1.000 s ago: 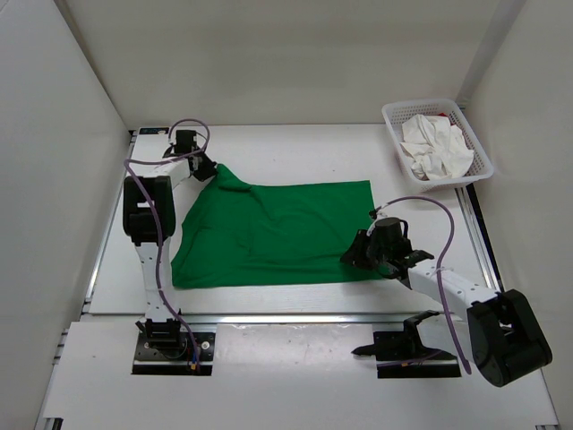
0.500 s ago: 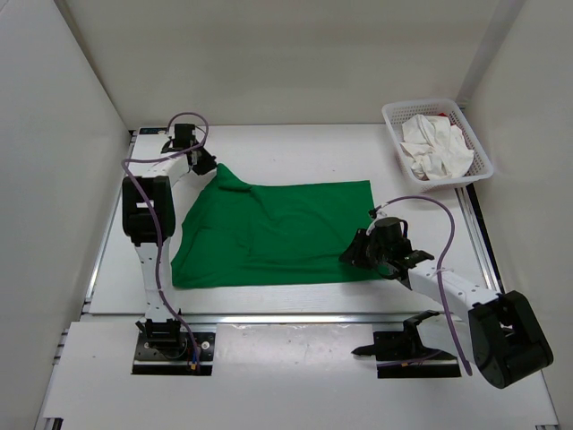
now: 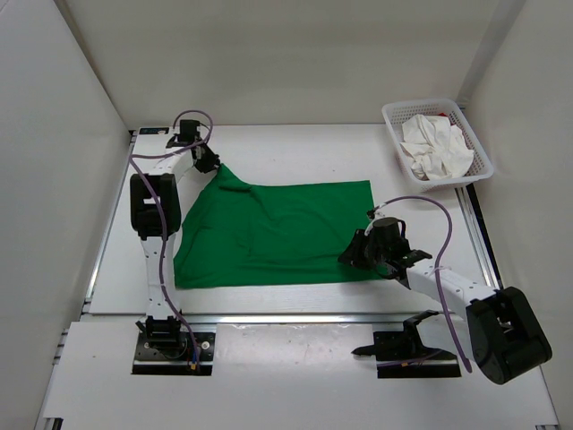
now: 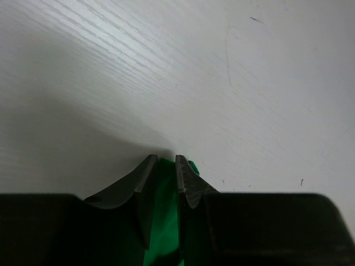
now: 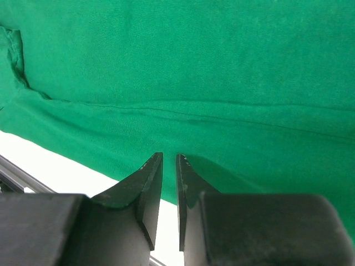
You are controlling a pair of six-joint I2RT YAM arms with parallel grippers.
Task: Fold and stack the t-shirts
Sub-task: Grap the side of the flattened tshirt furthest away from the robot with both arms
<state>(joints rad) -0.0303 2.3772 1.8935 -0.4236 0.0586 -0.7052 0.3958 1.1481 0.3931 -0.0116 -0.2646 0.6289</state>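
Observation:
The green t-shirt (image 3: 277, 233) lies spread flat in the middle of the table. My left gripper (image 3: 207, 163) is at the shirt's far-left corner. In the left wrist view its jaws (image 4: 166, 158) stand a little apart, green cloth (image 4: 165, 221) shows in the gap, and a tip of cloth pokes out past one finger. My right gripper (image 3: 351, 257) hovers low over the shirt's near-right edge. Its jaws (image 5: 169, 156) are narrowly parted with nothing between them, and the green cloth (image 5: 194, 66) fills the view beyond. A crumpled white t-shirt (image 3: 436, 148) lies in the basket, with a sliver of red cloth (image 3: 441, 116) behind it.
The white mesh basket (image 3: 480, 152) stands at the far right corner. White walls close in the table on the left, back and right. A metal rail (image 3: 483, 242) runs along the table's right edge, and another along the near edge.
The left jaws have parted from shut to a small gap. The left wrist has crept slightly toward the far-left corner. The right arm and the shirt have barely moved.

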